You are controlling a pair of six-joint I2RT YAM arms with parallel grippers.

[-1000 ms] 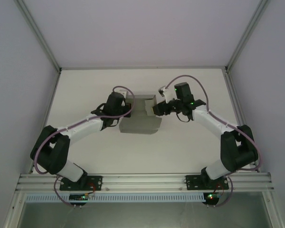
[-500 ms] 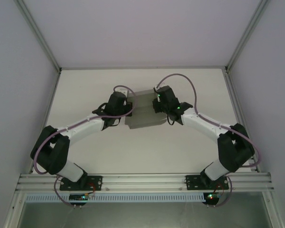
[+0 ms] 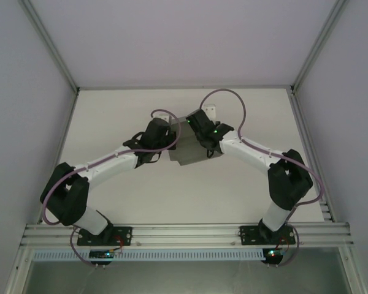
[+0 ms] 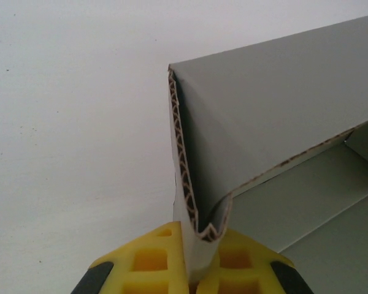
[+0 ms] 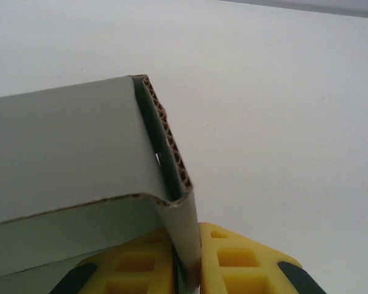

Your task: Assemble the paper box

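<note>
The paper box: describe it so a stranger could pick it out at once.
On the white table, look to the far middle, where both arms meet. The paper box is between them, the left gripper and the right gripper each shut on a wall. It alone is grey corrugated cardboard.

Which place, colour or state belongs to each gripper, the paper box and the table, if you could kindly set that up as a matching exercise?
Things:
1. left gripper
2. right gripper
3. paper box
4. table

Descriptions:
A. white surface beneath the arms
B. grey corrugated cardboard, partly folded
C. shut on the box's edge at the right in the top view
D. shut on the box's edge at the left in the top view

Pairs: 1-D, 2-C, 3-B, 4-A.
</note>
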